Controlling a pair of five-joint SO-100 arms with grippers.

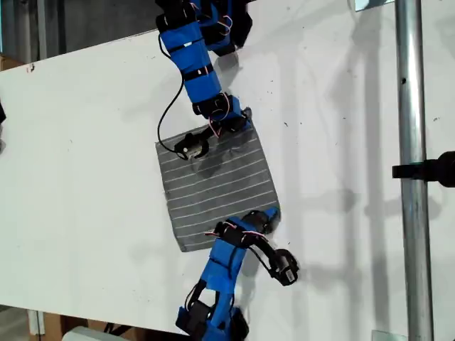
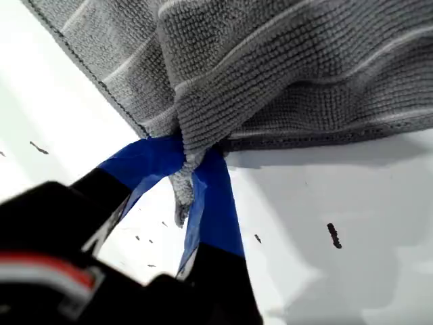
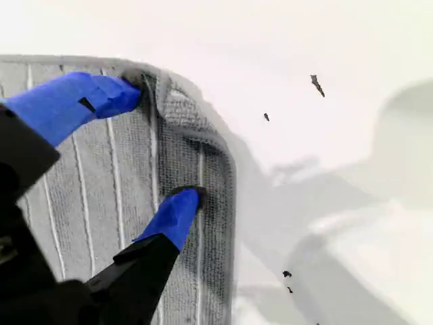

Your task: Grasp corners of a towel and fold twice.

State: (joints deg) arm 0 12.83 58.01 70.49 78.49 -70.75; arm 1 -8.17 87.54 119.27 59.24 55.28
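The towel (image 1: 213, 181), grey with thin white stripes, lies flat in the middle of the white table (image 1: 85, 177). My first gripper (image 1: 242, 117) reaches in from the exterior view's top. It is shut on the towel's corner (image 2: 184, 193), and the cloth (image 2: 284, 74) bunches up where the blue fingers (image 2: 216, 196) pinch it. My second gripper (image 1: 269, 217) comes from the exterior view's bottom onto the corner nearest the exterior view's lower right. Its jaws stand open (image 3: 159, 145), with both blue fingertips (image 3: 177, 210) pressed on the towel (image 3: 88, 196) and a raised ridge of cloth between them.
A metal pole (image 1: 412, 177) with a black clamp (image 1: 435, 169) runs down the exterior view's right side. A black cable (image 1: 167, 114) loops from the first arm beside the towel. Small dark specks (image 3: 315, 84) mark the table. The table's front edge (image 1: 106, 318) is close behind the second arm's base.
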